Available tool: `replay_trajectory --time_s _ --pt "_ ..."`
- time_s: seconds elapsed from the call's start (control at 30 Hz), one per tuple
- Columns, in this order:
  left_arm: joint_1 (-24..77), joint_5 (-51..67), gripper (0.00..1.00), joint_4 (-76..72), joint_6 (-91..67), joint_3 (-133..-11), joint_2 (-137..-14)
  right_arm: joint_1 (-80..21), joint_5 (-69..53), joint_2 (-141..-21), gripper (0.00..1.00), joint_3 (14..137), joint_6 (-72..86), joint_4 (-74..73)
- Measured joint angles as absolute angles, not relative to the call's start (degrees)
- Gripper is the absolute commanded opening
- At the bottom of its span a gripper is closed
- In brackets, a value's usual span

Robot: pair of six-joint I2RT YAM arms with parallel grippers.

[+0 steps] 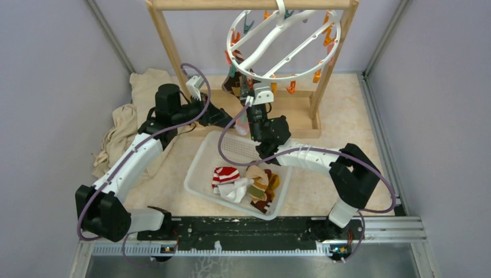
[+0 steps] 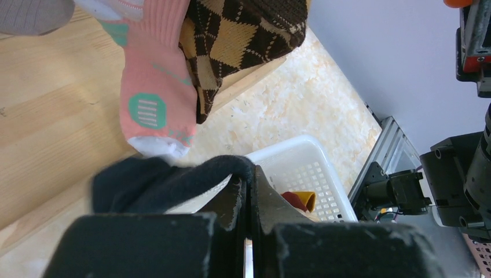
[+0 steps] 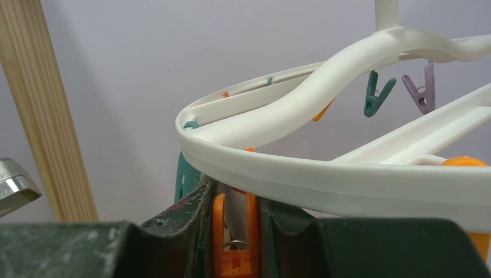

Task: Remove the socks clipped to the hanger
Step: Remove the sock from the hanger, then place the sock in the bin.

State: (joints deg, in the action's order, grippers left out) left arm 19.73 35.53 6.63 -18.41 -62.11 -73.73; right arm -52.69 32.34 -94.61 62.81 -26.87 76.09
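Observation:
The white ring hanger point(image 1: 278, 43) hangs from the wooden frame, with orange and teal clips around its rim. My right gripper point(image 1: 250, 86) is raised under its near left rim. In the right wrist view it point(image 3: 234, 197) is shut on an orange clip point(image 3: 219, 231) just below the ring point(image 3: 301, 174). My left gripper point(image 1: 231, 120) is well above the table, in front of the frame's base. In the left wrist view it point(image 2: 249, 176) is shut on a navy sock point(image 2: 150, 179). A pink sock point(image 2: 153, 98), a brown argyle sock point(image 2: 243, 35) and a grey sock point(image 2: 29, 14) hang above it.
A white perforated basket point(image 1: 197, 174) in front of the frame holds a red-white striped sock point(image 1: 224, 174), a white sock point(image 1: 234, 190) and a mustard one point(image 1: 260, 176). The wooden frame point(image 1: 168, 46) stands at the back. A beige cloth point(image 1: 124, 127) lies at the left.

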Motion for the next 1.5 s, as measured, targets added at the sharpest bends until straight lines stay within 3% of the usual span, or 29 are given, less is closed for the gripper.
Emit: replay_trajectory --time_s 0.1,0.2,0.23,0.33,0.8,1.5 --pt "19.7 35.6 0.0 6.6 -18.4 -62.1 -73.7 -52.7 32.4 -94.5 0.03 62.8 -26.7 75.6" --pt "19.7 36.1 0.0 6.6 -18.8 -62.1 -73.7 -52.7 32.5 -94.1 0.51 62.7 -26.2 74.9" --pt "19.7 36.3 0.0 6.6 -18.9 -62.1 -73.7 -52.7 32.5 -93.9 0.59 62.7 -25.6 74.5" --pt "19.7 36.9 0.0 6.7 -19.5 -62.1 -73.6 -52.7 32.5 -92.7 0.71 62.2 -24.3 72.2" --pt "19.6 43.7 0.0 9.3 -24.0 -64.1 -66.7 -54.9 36.4 -84.3 0.8 52.5 -17.0 61.1" --pt "19.8 43.5 0.0 22.5 -30.8 -64.0 -57.0 -55.7 34.2 -77.8 0.8 55.2 6.4 23.0"
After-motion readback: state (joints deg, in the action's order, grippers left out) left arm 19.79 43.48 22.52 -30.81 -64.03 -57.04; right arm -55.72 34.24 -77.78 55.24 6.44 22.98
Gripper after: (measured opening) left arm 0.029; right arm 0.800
